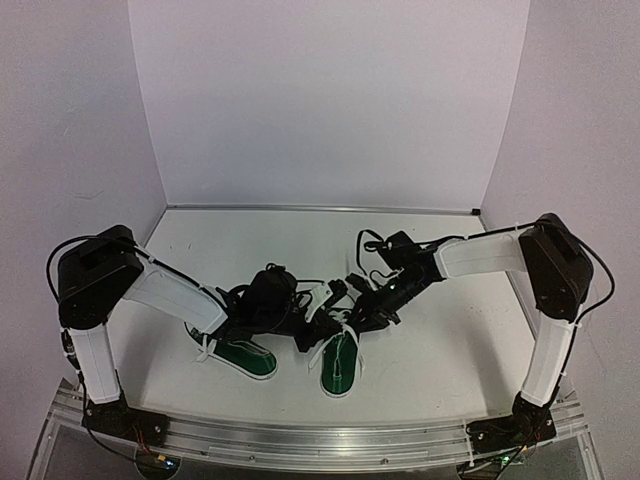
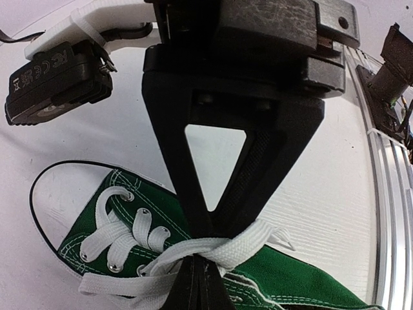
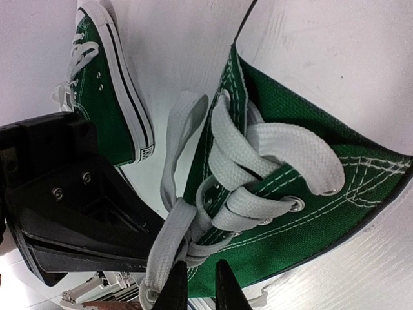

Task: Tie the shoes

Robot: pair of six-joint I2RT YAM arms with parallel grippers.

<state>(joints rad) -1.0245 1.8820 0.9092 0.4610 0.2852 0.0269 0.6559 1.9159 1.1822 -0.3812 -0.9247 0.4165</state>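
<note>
Left gripper [image 2: 205, 245]: clamped shut on white lace [image 2: 255, 236] above 1 shoe's eyelets | right gripper [image 3: 201, 287]: jaws narrowly apart, tips down at same shoe's crossed laces, 1 strand just beside a fingertip | 2 green shoes [image 1: 340, 368]: side by side by table's [image 1: 440, 350] near edge, centre

Top view looks down; wrist views (close) share one shoe [image 2: 129, 239].

Shoes [image 3: 361, 187]: green canvas, woven, looked matt. Laces [image 3: 284, 145] were flat white cloth. Eyelets [image 3: 297, 205] shone, metal. Toe cap [image 2: 64, 194]: smooth white rubber. Table [image 2: 310, 187] was matt white.
</note>
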